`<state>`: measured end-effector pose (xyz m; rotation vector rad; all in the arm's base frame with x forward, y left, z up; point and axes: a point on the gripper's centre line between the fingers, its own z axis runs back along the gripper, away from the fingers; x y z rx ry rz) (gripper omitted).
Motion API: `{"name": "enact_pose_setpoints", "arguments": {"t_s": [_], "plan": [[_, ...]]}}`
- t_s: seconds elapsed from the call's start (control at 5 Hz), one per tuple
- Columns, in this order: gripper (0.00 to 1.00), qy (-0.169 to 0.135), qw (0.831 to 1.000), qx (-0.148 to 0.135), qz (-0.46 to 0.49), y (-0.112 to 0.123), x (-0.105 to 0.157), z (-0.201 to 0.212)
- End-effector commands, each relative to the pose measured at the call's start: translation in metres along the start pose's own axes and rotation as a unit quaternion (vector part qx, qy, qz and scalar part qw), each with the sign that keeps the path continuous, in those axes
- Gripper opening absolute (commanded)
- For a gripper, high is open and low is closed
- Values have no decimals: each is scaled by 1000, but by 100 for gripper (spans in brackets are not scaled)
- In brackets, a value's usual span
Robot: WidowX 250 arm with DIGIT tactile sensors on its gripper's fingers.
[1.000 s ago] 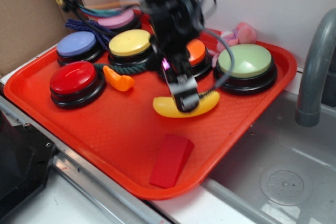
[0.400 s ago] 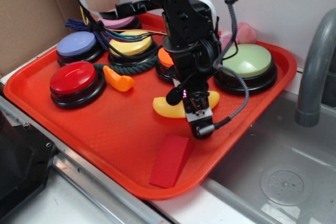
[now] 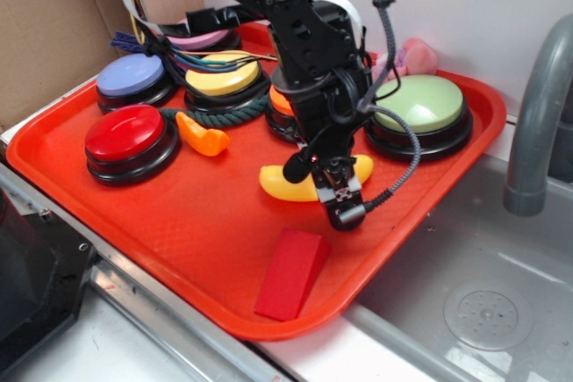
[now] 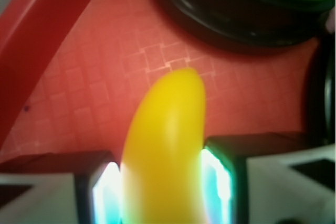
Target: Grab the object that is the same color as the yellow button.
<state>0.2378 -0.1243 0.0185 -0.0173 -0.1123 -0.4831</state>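
Note:
The object, a glossy yellow toy banana (image 3: 279, 183), lies on the red tray (image 3: 206, 225) in front of the orange and green buttons. My gripper (image 3: 333, 194) is down on its middle, hiding that part in the exterior view. Seen from the wrist, the banana (image 4: 167, 129) runs between both fingers and the lit pads (image 4: 106, 195) press its two sides, so the gripper (image 4: 164, 195) is shut on it. The yellow button (image 3: 220, 72) sits at the back of the tray, partly behind the arm's cables.
Red (image 3: 125, 131), blue (image 3: 132, 75), pink (image 3: 201, 38), orange (image 3: 281, 101) and pale-green (image 3: 419, 103) buttons ring the tray. An orange carrot piece (image 3: 202, 137) and a dark rope (image 3: 224, 115) lie left of the banana. A red wedge (image 3: 291, 273) sits near the front rim. A sink (image 3: 488, 301) and faucet (image 3: 537, 123) are to the right.
The arm has dropped lower and reached forward over the banana, bringing its fingers down astride it. The banana stays in about the same spot on the tray.

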Motion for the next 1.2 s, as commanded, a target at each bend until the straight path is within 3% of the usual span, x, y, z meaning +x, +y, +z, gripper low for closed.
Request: {"name": "enact_pose_setpoints", "arguments": {"t_s": [0.0, 0.2, 0.4, 0.8, 1.0], "plan": [[0, -11, 998, 17, 58, 17, -9, 86], [0, -1, 995, 12, 96, 33, -32, 117], [0, 1, 987, 30, 160, 46, -59, 141], [0, -12, 963, 12, 269, 57, -86, 153], [26, 31, 964, 10, 263, 63, -88, 155]]}}
